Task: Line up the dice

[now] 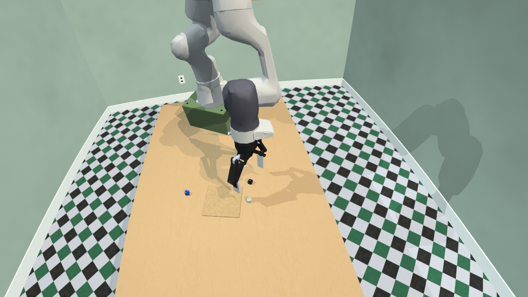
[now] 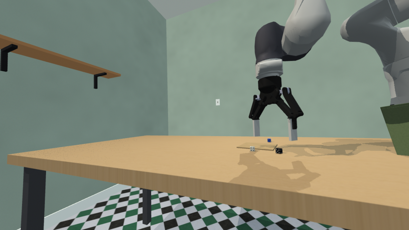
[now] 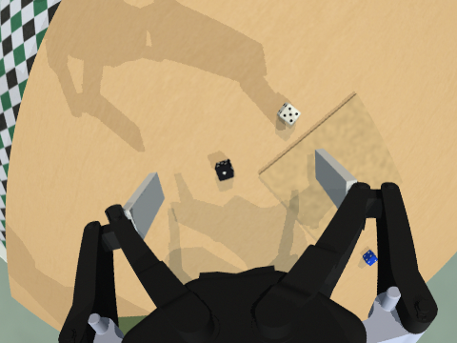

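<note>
above the black die, fingers wide

over the table, the gripper hangs spread apart and empty, likely lining up on the black die below it. all three dice lie off the mat: white die just beside its edge, blue die apart.
</note>
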